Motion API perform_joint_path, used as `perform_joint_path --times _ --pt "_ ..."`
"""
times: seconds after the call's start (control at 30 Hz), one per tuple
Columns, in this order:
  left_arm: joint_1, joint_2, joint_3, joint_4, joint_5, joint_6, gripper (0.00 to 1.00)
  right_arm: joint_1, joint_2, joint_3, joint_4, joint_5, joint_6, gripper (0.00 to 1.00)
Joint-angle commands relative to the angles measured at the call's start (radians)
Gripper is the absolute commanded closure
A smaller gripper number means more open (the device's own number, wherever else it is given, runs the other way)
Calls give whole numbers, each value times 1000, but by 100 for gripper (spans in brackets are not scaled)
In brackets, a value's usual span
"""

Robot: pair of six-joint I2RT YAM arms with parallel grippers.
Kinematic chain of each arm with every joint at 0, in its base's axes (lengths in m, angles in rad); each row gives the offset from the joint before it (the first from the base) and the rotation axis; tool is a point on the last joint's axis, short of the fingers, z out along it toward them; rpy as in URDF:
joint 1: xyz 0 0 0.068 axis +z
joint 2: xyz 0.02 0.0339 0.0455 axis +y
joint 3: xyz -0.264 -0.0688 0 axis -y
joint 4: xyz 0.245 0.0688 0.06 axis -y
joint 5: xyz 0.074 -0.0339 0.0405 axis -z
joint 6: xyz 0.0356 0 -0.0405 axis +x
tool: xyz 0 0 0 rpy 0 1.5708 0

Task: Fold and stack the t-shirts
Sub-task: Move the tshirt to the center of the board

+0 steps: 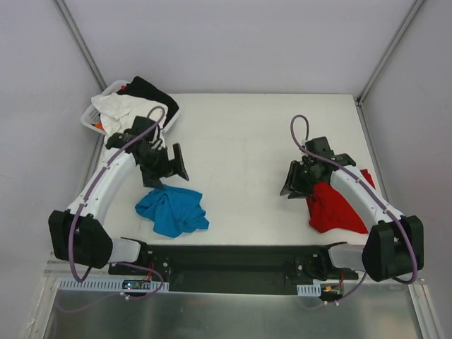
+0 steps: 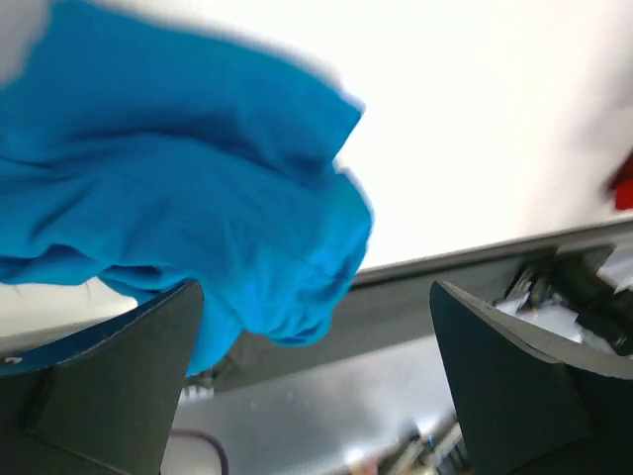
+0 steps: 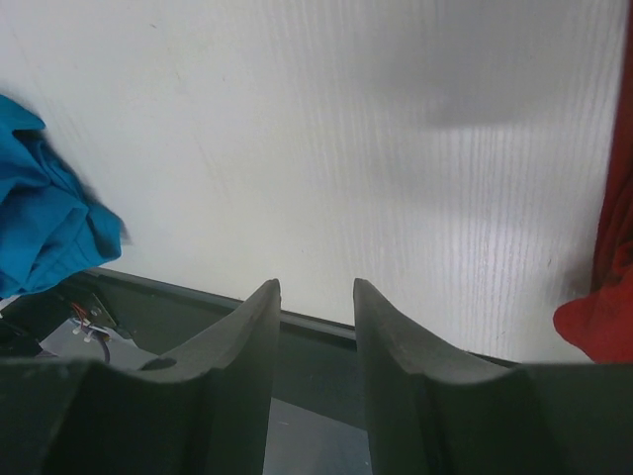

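While curving up and away from a black base at the near-left edge of the flat white table (image 1: pixel 247 134), bends inward at the elbow and hangs the left gripper (image 1: pixel 168 169) low over the bright turquoise-blue cotton t-shirt (image 1: pixel 171 210); shows the dark left fingers (image 2: pixel 119 386) spread wide in the left wrist view, gripping nothing; finds that turquoise cloth bunched and crumpled on the front-left part of the table, just short of the dark rail (image 1: pixel 233 254) along the near edge; looks blurred up close, with one fold passing behind the left-hand finger, contact there impossible to tell; on the other side, rises from a black base at the near-right corner, slants forward and inward, and ends with the right gripper (image 1: pixel 295 180) angled down and pointed toward the table's middle; shows the dark right fingers (image 3: pixel 247 366) standing close together with a narrow gap, bare table behind it, nothing pinched; passes the white forearm above the plain red cotton t-shirt (image 1: pixel 332 208), a rumpled heap at the front-right of the table, just beside that gripper and well apart from the turquoise one; reaches, at the far-left corner, a white slatted plastic basket (image 1: pixel 93 116) heaped with a white cloth garment (image 1: pixel 120 109) and a black cloth garment (image 1: pixel 152 92), close beside the left arm's wrist.
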Motion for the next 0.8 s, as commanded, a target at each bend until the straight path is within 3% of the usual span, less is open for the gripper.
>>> perform_joint_path --times 0.0,0.13,0.3,0.37,0.4,0.5,0.63,0.77 --pt "-1 -133 234 -54 -159 14 1 21 35 73 26 -26 -23 60" --pt "-12 -205 269 -35 -178 -20 1 45 69 71 60 -38 -12 61" --pt "-12 -254 85 -53 -57 -66 29 59 110 85 77 -42 -6 61" --pt "-12 -291 45 -140 -44 -79 26 61 127 113 68 -35 -18 61" --pt "-12 -308 34 -173 -46 -86 16 61 135 123 64 -33 -23 61" --pt "-12 -406 -16 -285 -121 -96 8 61 167 156 51 -32 -38 61" --pt "-12 -530 -136 -317 -317 -164 11 67 196 163 66 -42 -34 61" --pt "-12 -601 -295 -245 -351 -250 13 84 225 170 72 -49 -27 61"
